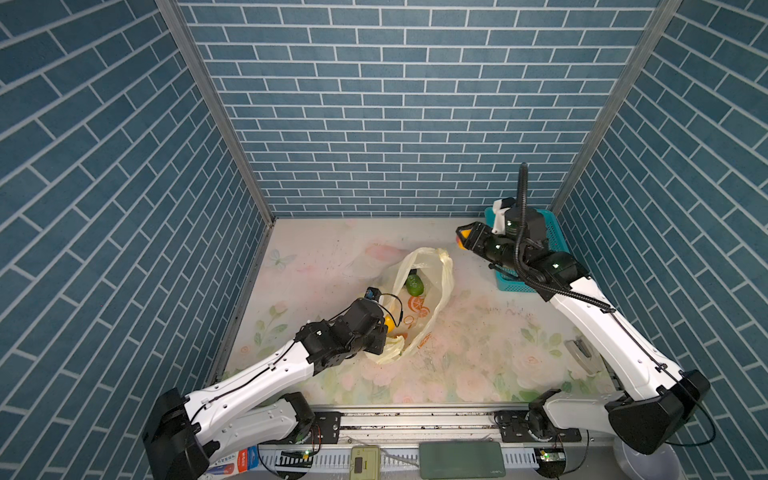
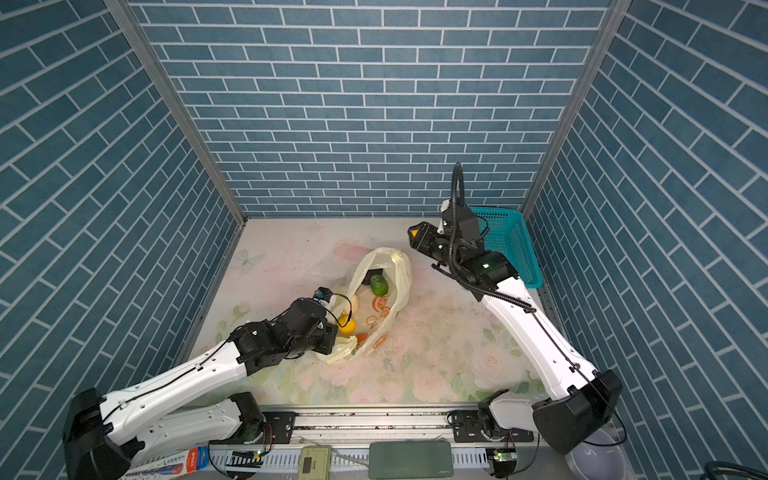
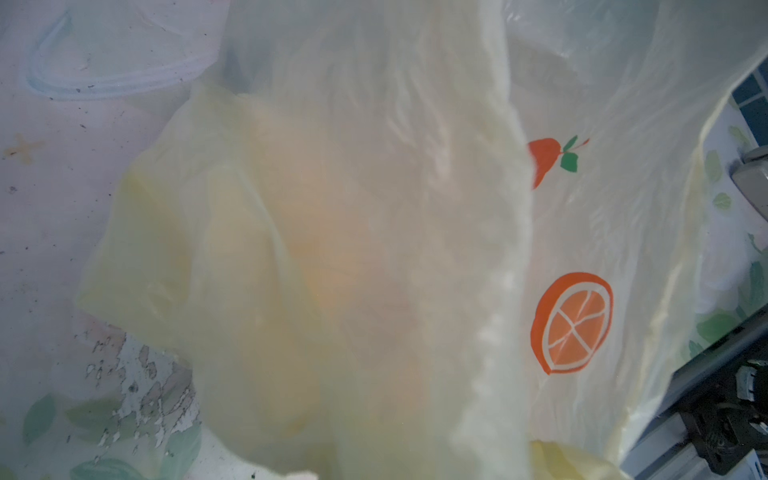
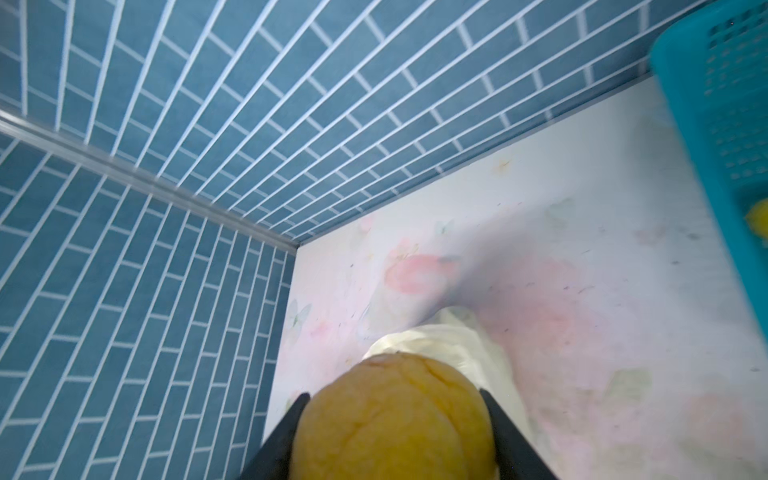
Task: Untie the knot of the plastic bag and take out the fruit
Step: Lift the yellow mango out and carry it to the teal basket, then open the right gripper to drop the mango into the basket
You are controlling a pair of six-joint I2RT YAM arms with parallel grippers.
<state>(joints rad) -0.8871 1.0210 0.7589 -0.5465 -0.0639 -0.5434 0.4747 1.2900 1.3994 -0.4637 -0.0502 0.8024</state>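
Right tool (image 4: 394,392): grasping a round yellow-orange fruit (image 4: 390,436) by its flanks, raised clear of the table (image 1: 478,332), just beside the teal basket (image 2: 509,243).
Risk at the right tool: the fruit is round and the fingers meet it only along two narrow lines. A quick swing toward the basket could roll it out, and it would bounce across the table.
Basket: one yellow piece (image 4: 758,220) lies inside. A release from too high may bounce the new fruit back over the rim. The right arm hangs over the basket, so a careless turn could shove it.
Left tool (image 1: 380,334): clenched at the near edge of the plastic bag (image 1: 445,274), seemingly pinching a fold. Its fingers are hidden by the wrist and by film.
Risk at the left tool: thin film can slip free or tear under a pull, and the mouth would then sag shut over the fruit inside.
Bag: lies on the table left of centre, mouth gaping, with no tied knot to be seen.
Fruit in the bag: a green one (image 1: 414,285) and a dark one (image 1: 412,272) sit deep inside, and a round yellow-orange one (image 1: 390,323) sits just beside the left tool. A tug on the bag could roll them out.
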